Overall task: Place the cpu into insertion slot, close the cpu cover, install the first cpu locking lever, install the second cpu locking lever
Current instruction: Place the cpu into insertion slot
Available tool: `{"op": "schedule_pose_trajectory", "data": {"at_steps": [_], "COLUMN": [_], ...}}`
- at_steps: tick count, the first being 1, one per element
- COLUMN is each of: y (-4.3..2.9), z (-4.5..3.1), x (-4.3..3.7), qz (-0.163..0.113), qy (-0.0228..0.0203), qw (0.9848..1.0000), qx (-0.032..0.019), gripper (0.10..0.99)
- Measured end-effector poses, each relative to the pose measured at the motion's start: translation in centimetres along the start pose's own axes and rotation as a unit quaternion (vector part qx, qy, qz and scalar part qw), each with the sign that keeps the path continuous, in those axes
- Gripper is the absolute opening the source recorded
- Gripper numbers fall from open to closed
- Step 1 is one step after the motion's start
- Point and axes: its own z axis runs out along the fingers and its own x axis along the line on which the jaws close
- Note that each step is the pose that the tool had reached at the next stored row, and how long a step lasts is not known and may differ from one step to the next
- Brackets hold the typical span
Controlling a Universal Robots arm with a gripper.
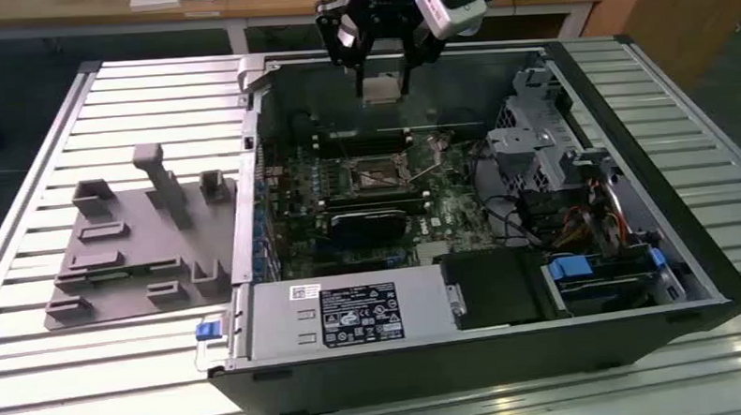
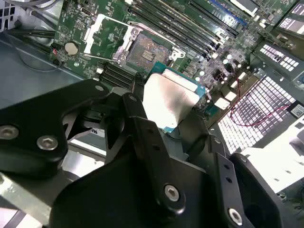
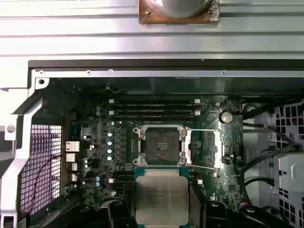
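Surface: a slatted metal table (image 1: 41,119) is carrying everything.
Case: an open computer case (image 1: 672,241) is lying on its side on the table, its inside facing up.
Fixture: a grey moulded tray (image 1: 110,266) is sitting beside the case, toward the exterior view's left.
Board: a green circuit board (image 3: 95,142) is lying flat inside the case.
Gripper: the gripper (image 1: 380,93) is hanging over the far part of the case, its fingers clamping the cpu by two opposite edges.
Cover: the cpu cover (image 3: 211,147) is lying flipped open just beside the socket.
Slot: the insertion slot (image 3: 161,142) is sitting uncovered, its dark middle showing.
Chip: the cpu (image 3: 159,199) is hanging in the air, metal top up, apart from the slot.
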Motion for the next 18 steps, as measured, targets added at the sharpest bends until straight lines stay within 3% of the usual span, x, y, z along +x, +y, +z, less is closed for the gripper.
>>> {"op": "schedule_pose_trajectory", "data": {"at_steps": [11, 18], "y": [0.0, -0.06], "z": [0.02, 0.7], "x": [0.0, -0.02], "qz": [0.0, 0.0], "qy": [0.0, 0.0], "qw": [1.0, 1.0], "qx": [0.0, 0.0], "gripper": [0.537, 0.537]}}
